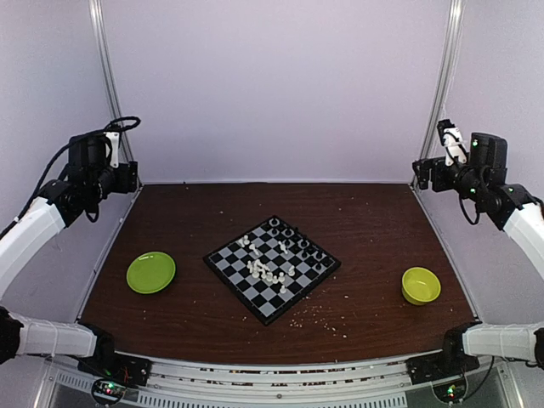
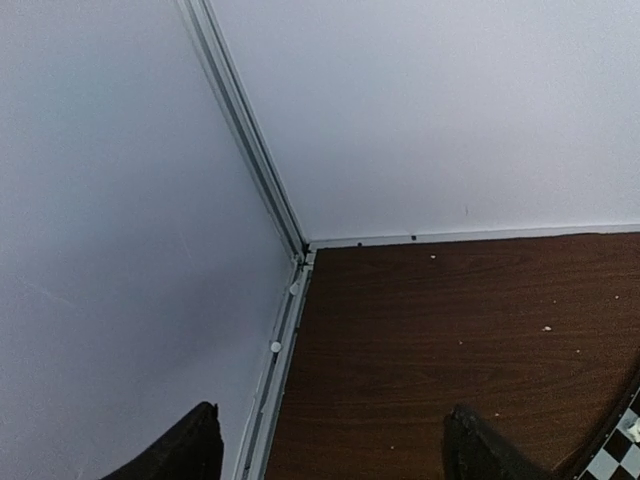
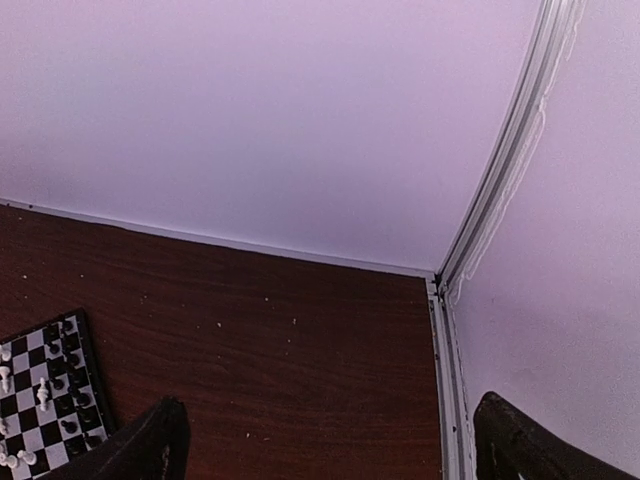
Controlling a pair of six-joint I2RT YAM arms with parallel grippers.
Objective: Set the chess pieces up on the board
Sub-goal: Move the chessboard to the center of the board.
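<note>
The board (image 1: 255,293) lies turned like a diamond in the middle of the brown table. White chess pieces (image 1: 267,273) are bunched near its centre, some lying down, and black chess pieces (image 1: 299,247) stand along its far right edge. My left gripper (image 1: 131,178) hovers high at the back left corner, open and empty, well away from the board. The right gripper (image 1: 420,174) hovers at the back right corner, also open and empty. The left wrist view shows open jaws (image 2: 330,445) over bare table and a board corner (image 2: 620,455). In the right wrist view the gripper (image 3: 330,430) is open, with the board (image 3: 48,400) at lower left.
A lime-green plate (image 1: 151,273) sits left of the board and a lime-green bowl (image 1: 421,286) right of it. Pale crumbs (image 1: 323,320) are scattered over the table (image 1: 365,221). White walls and metal frame posts (image 1: 109,76) enclose the back and sides.
</note>
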